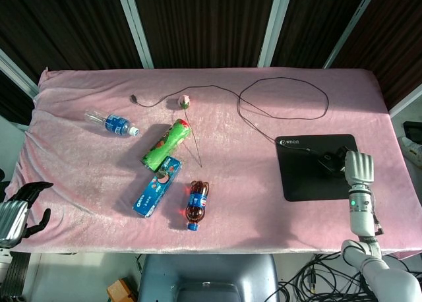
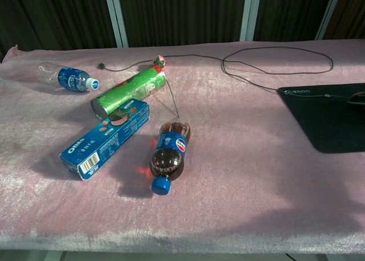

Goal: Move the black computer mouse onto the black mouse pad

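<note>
The black mouse pad (image 1: 310,180) lies at the table's right side, and its left part shows in the chest view as mouse pad (image 2: 322,121). The black computer mouse (image 1: 329,161) rests on the pad's right half, hard to make out against it. My right hand (image 1: 358,167) covers the mouse's right end, its dark fingers curled around it. Only a sliver of the mouse (image 2: 359,97) shows at the chest view's right edge. The mouse cable (image 1: 283,81) loops across the pink cloth behind the pad. My left hand (image 1: 14,213) hangs off the table's front left corner, holding nothing.
On the left half lie a water bottle (image 1: 112,124), a green can (image 1: 166,144), a blue Oreo box (image 1: 157,186) and a Pepsi bottle (image 1: 196,203). A small pink flower (image 1: 185,101) sits by the cable, whose plug end (image 1: 134,99) lies further left.
</note>
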### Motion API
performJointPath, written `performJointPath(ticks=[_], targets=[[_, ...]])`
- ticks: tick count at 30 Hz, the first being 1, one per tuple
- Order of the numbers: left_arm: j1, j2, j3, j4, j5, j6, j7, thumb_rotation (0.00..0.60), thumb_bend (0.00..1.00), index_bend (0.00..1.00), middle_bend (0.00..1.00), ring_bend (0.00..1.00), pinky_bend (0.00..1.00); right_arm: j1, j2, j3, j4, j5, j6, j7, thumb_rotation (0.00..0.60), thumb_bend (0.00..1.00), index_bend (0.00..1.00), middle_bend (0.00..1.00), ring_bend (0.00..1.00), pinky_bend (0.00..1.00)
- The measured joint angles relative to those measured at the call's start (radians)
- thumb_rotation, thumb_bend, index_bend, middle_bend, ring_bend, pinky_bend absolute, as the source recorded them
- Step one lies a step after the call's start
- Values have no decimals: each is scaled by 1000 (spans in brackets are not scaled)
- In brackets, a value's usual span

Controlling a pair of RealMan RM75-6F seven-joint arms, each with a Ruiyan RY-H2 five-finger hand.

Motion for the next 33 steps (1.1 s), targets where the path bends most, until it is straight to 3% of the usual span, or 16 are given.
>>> performJointPath(ticks=[4,10,15,22,24,28,31,33], targets=[[0,0,2,1,3,0,-1,600,469,232,217,166,382,-1,1,-18,4,-11,-61,31,600,347,468,394,343,549],[1,1,2,2,1,0,-5,600,468,232,218,165,382,-15,29,-45,-52,-50,-39,89,600,347,238,164,89,295],[4,1,1,3,-3,4,-7,600,468,232,218,166,382,-40,84,-60,-164,-93,76,155,600,346,120,78,7,213],[6,0,2,-1,0,8,5,600,468,232,217,165,382,-120,239,-78,-490,-152,294,171,600,345,90,74,3,209],[6,-2,2,-2,1,11,12,600,469,232,217,166,382,-151,290,-85,-603,-151,327,141,600,301,56,67,2,208],[8,-5,5,-7,11,18,30,600,468,232,217,165,382,-232,403,-106,-905,-108,389,-47,600,197,0,0,0,160],[11,-7,9,-10,23,27,42,600,468,232,218,165,382,-301,479,-135,-1124,-80,459,-265,600,191,0,0,0,160],[12,-9,10,-12,30,35,48,600,468,232,218,165,382,-333,515,-152,-1205,-76,489,-354,600,191,0,0,0,161]])
